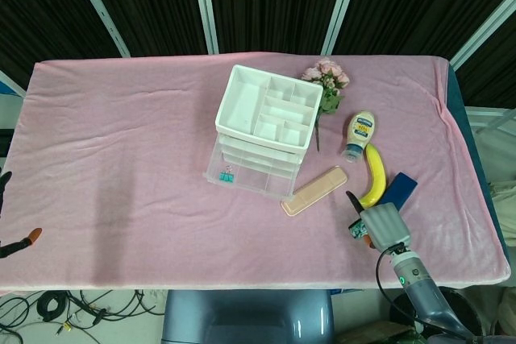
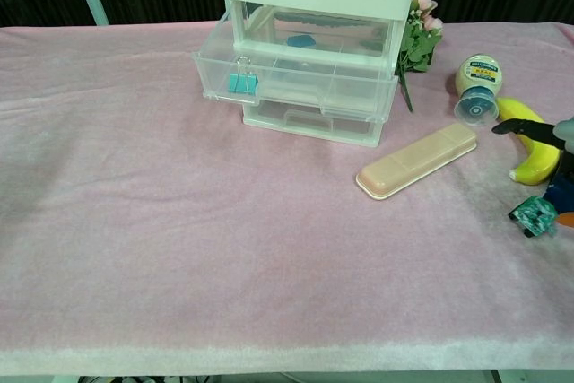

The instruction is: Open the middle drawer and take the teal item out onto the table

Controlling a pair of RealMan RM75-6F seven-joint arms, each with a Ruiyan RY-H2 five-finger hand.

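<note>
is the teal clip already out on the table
No, the teal binder clip sits inside the pulled-out middle drawer of the drawer unit, at its front left corner, not on the pink cloth.

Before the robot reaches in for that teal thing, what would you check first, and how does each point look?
1. Middle drawer pulled out: ok.
2. Teal clip reachable: ok, it sits at the drawer's front left corner.
3. Right hand free to grasp: cannot tell, it is at the table's right side with a green object right by its thumb, and whether it has let go of that is unclear.
4. Left hand ready: cannot tell, only its edge shows.
5. Bare table in front of the drawer for setting down: ok.
6. Path past the beige case and banana: ok, both lie right of the drawer.
</note>
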